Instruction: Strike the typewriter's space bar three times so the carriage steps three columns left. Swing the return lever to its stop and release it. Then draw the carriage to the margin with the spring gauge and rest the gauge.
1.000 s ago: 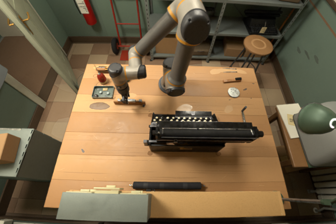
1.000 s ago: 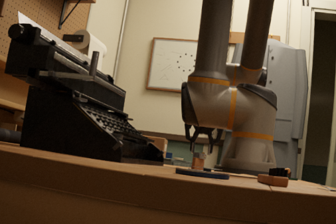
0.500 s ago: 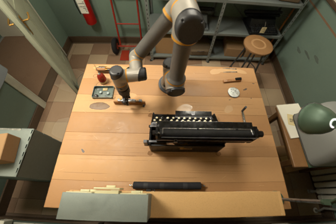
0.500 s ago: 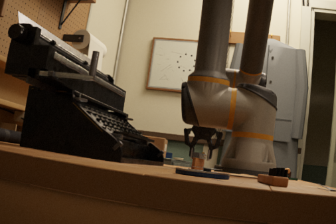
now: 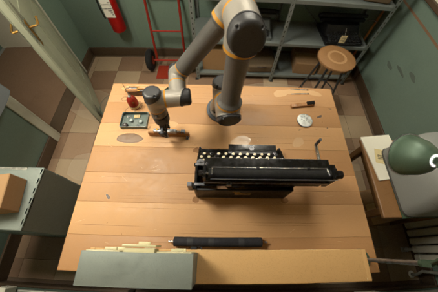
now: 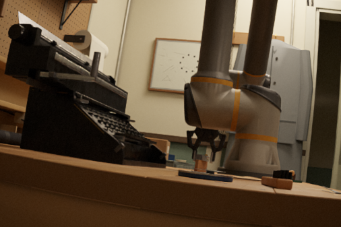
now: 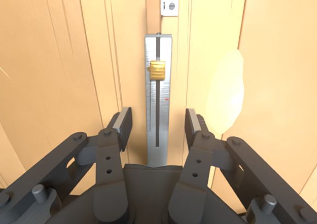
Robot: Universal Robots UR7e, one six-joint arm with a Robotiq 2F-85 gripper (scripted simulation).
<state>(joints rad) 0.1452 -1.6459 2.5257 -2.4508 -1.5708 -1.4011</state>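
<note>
My gripper (image 5: 164, 132) (image 7: 158, 119) (image 6: 206, 149) is open and holds nothing, and it hangs straight over the near end of the spring gauge (image 5: 169, 132) (image 7: 158, 105), a steel scale with a brass slider that lies on its wooden rest at the table's back left. The gauge lies between the fingers, apart from them. The black typewriter (image 5: 257, 172) (image 6: 72, 105) sits at the table's middle, well to the right of the gripper. Its carriage (image 5: 271, 171) reaches out to the right. The return lever (image 5: 317, 147) stands up at the machine's right rear.
Behind the work stand the arm's base (image 5: 225, 110), metal shelving and a stool (image 5: 336, 60). A grey control tray (image 5: 134, 120) and a red bell-shaped item (image 5: 133, 101) sit just left of the gauge. A black roller (image 5: 218, 242) lies near the front edge.
</note>
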